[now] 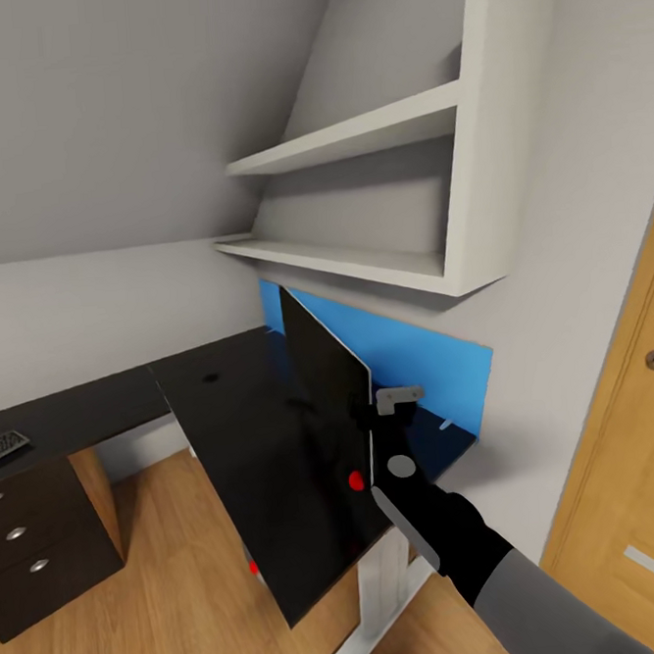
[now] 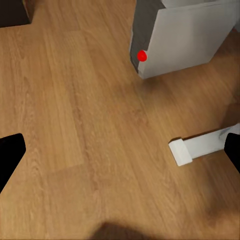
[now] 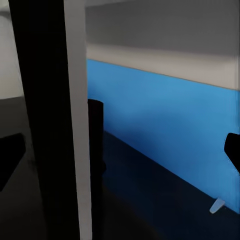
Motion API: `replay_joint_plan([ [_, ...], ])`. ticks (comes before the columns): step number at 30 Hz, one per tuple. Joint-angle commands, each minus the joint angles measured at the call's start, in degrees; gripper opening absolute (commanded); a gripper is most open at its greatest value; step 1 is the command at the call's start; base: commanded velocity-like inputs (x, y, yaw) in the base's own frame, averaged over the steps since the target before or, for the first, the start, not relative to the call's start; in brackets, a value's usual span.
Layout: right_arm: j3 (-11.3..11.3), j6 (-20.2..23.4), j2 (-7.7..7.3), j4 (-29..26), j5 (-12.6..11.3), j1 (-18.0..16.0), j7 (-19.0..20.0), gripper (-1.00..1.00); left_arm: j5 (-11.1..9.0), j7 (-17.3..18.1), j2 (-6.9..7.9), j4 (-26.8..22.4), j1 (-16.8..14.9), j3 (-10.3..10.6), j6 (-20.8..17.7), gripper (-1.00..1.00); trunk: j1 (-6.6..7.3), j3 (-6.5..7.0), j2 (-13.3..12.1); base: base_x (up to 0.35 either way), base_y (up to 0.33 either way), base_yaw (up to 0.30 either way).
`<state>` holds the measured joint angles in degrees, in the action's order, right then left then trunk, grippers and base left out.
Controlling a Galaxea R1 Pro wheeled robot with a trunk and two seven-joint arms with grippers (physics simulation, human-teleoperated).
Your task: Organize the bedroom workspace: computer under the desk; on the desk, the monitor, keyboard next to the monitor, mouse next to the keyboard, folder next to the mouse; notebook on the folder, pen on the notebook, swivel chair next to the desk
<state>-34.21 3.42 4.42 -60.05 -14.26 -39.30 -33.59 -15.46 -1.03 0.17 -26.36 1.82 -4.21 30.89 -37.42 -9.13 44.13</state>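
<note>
The right gripper (image 1: 385, 408) hangs wide open and empty at the monitor's (image 1: 325, 366) near edge, the upright screen standing on the dark surface (image 1: 248, 441) just ahead, nearer this arm.

A: What sits nearest the claw?

B: The monitor (image 3: 50, 120), seen edge-on: a dark screen face with a pale grey rim, standing upright just ahead of the right gripper (image 3: 120, 155) and between its two dark fingertips (image 3: 10, 157), which stand wide apart.

A: And past it?

B: A black post behind the monitor, then the dark desk (image 3: 150, 200) running to a blue back panel (image 3: 165, 125) beyond the claw, with a grey wall above.
</note>
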Motion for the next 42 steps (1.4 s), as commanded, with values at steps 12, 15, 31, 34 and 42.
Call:
replay_joint_plan([
  [12,-0.16,0.36,-0.03,-0.07,-0.15,-0.08,-0.43,1.0,-0.18,-0.13,-0.08,-0.11,0.03,0.08,0.05,1.0,-0.02,0.45,0.06,0.0,0.0,-0.107],
  [15,-0.16,0.36,-0.03,-0.07,-0.15,-0.08,-0.43,1.0,-0.15,-0.14,-0.08,-0.11,0.03,0.08,0.05,1.0,-0.02,0.58,0.06,0.0,0.0,-0.107],
  [31,-0.24,0.36,0.04,0.01,-0.15,-0.08,-0.43,1.0,-0.18,-0.2,-0.08,-0.16,0.03,0.08,0.05,1.0,-0.02,1.21,0.06,0.0,0.0,-0.093],
  [34,-0.25,0.36,0.04,0.02,-0.15,-0.08,-0.41,1.0,-0.18,-0.2,-0.08,-0.13,0.03,0.08,0.05,1.0,-0.02,1.31,0.06,0.0,0.0,-0.066],
  [42,-0.25,0.36,0.05,0.09,-0.15,-0.08,-0.35,1.0,-0.18,-0.2,-0.08,-0.16,0.03,0.08,0.05,1.0,-0.02,1.55,0.06,0.0,0.0,-0.031],
])
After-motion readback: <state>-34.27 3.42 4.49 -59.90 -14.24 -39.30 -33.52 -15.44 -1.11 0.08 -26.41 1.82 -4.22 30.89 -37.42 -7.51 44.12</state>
